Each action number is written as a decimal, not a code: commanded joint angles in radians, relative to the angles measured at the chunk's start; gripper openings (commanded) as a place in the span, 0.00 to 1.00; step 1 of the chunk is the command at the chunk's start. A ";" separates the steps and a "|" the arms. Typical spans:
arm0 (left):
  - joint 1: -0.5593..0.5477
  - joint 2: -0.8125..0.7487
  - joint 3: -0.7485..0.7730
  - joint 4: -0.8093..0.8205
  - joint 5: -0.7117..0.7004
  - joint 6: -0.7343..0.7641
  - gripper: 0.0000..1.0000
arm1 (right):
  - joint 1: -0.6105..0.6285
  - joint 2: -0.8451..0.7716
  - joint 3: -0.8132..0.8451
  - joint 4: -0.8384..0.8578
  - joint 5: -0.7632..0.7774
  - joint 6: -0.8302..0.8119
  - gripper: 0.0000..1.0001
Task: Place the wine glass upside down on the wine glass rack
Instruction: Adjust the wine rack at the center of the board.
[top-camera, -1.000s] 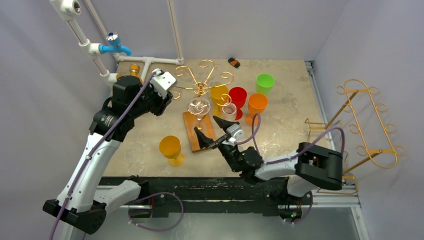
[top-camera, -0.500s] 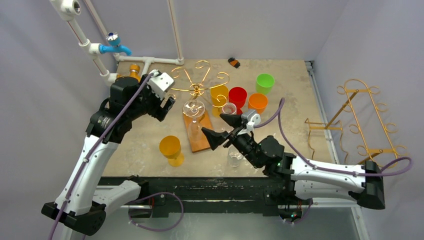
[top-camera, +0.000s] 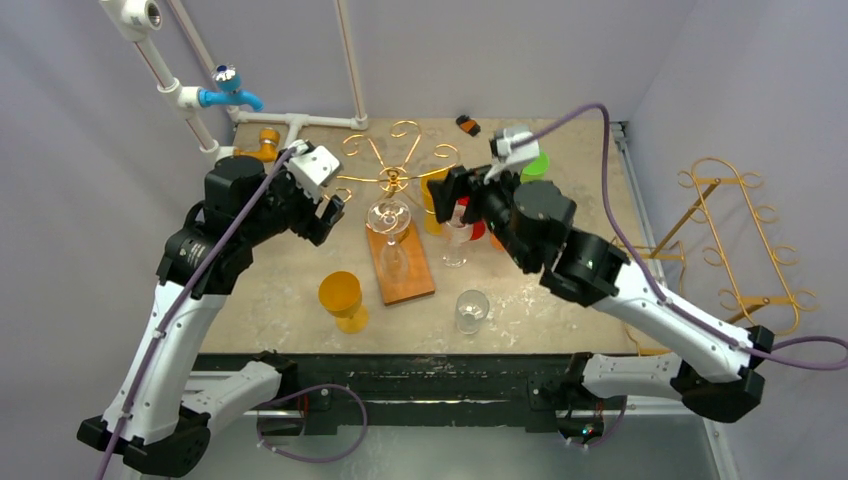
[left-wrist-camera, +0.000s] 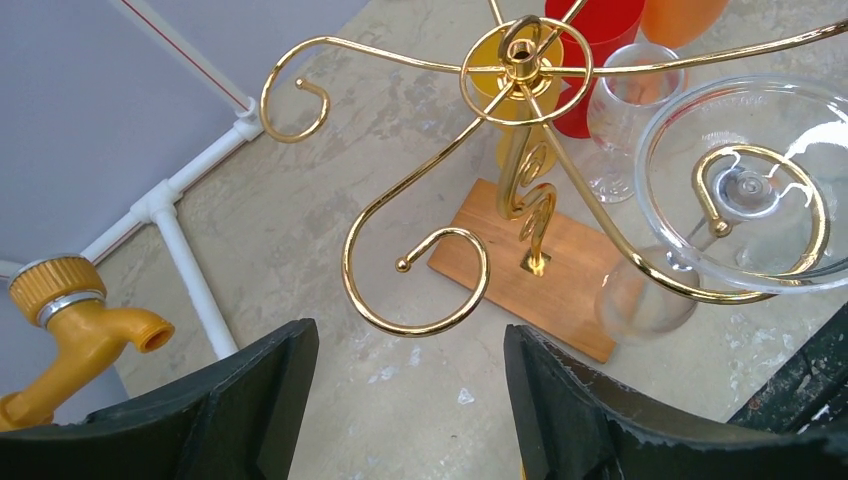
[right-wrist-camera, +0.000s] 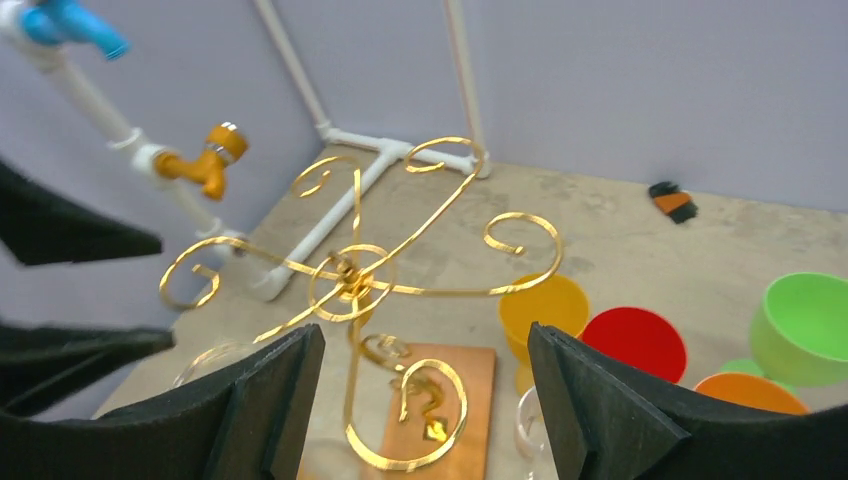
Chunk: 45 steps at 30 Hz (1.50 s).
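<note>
Nearest the arm bases, forward and right of the wine glass rack (top-camera: 393, 180), a clear straight-sided tumbler (top-camera: 472, 310) stands upright on the mottled beige, stone-look table (top-camera: 570, 290). Forward and left of the rack stands an amber translucent goblet (top-camera: 341, 297). Bare surface lies between these two and along the table's front edge.

The rack is polished gold wire. Its arms run out from a central ring and curl into open loops above a rectangular wooden base (top-camera: 410, 280). The wine glass (left-wrist-camera: 750, 215), clear and thin-walled, hangs upside down from a loop on the near side. Its round foot is caught in the curl and its bowl is over the base.

The left gripper (left-wrist-camera: 400, 400) is left of the rack, matte black jaws spread wide, empty and clear of the wire. The right gripper (right-wrist-camera: 422, 340) is above and right of the rack, jaws likewise wide, holding nothing.

Just right of the rack a second clear stemmed glass (top-camera: 455, 238) stands upright. Behind it smooth plastic cups crowd together: yellow (right-wrist-camera: 545, 305), red (right-wrist-camera: 635, 340), orange (right-wrist-camera: 750, 395) and green (right-wrist-camera: 805, 325). That side offers little free room.

Behind the rack run white plastic pipes (top-camera: 320, 119) with a yellow tap (right-wrist-camera: 215, 150) and a blue tap (top-camera: 235, 92). A small black-and-orange item (top-camera: 467, 124) lies by the back wall, too small to identify. Far right of the rack, beyond the table edge, stands a second gold wire stand (top-camera: 735, 240).
</note>
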<state>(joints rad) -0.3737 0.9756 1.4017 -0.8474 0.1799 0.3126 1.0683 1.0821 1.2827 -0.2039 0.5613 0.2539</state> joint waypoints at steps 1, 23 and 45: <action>-0.001 0.027 0.046 -0.032 -0.007 -0.040 0.72 | -0.111 0.143 0.234 -0.256 -0.023 0.030 0.83; -0.001 0.112 0.062 0.071 -0.048 -0.032 0.58 | -0.302 0.426 0.451 -0.231 -0.119 -0.092 0.67; 0.000 0.150 0.014 0.176 -0.169 0.034 0.55 | -0.302 0.318 0.268 -0.131 -0.206 -0.036 0.43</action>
<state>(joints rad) -0.3748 1.1202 1.4319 -0.7326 0.0967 0.3408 0.7673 1.4422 1.5745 -0.3824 0.3866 0.2020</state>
